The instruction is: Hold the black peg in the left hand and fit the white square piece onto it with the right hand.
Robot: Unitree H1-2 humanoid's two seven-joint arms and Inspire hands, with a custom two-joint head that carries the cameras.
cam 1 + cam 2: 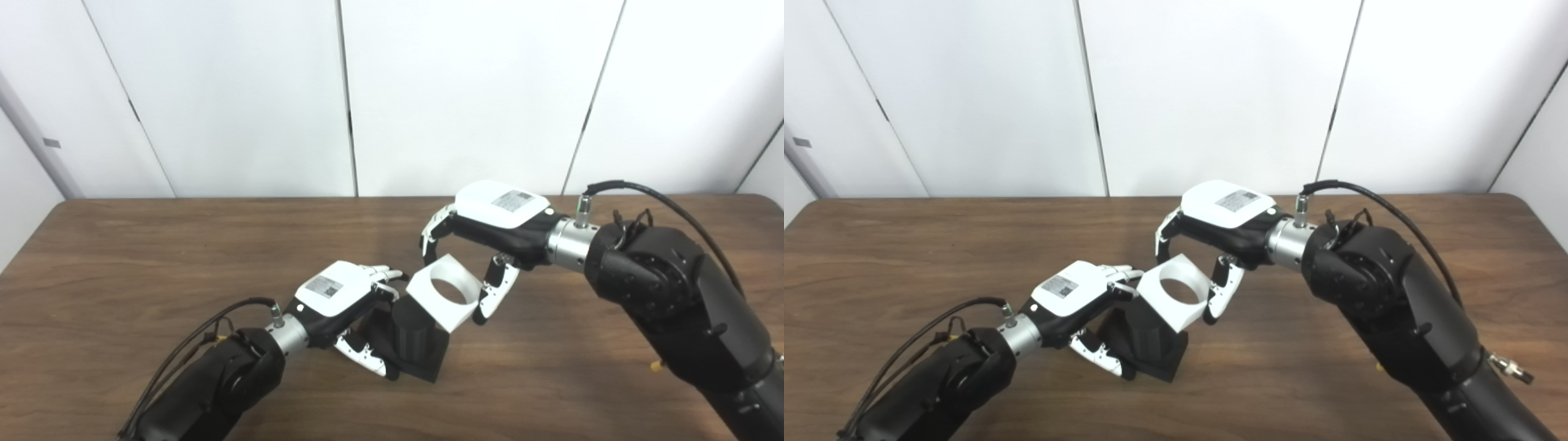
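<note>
**Left eye view: white piece poised over the black peg, insertion about to begin**

Left hand, near the table's centre, has its fingers curled around the ribbed black plastic peg on its square black base, which appears to rest on the brown wood-grain table. Right hand, reaching in from the right, pinches the white square plastic piece with a round hole, fingers on its far edge and thumb on its near-right edge. The piece is tilted, its lower-left corner touching or just above the peg's top.

Step in hand, as judged: alignment, fitting not yet done. The next move calls for levelling the piece so that its hole sits squarely over the peg, then pressing down while the left hand steadies the base.

Hard to make out: the peg's top is hidden behind the piece, so whether it has entered the hole cannot be told. Left-hand contact on the peg's far side is also obscured.
</note>
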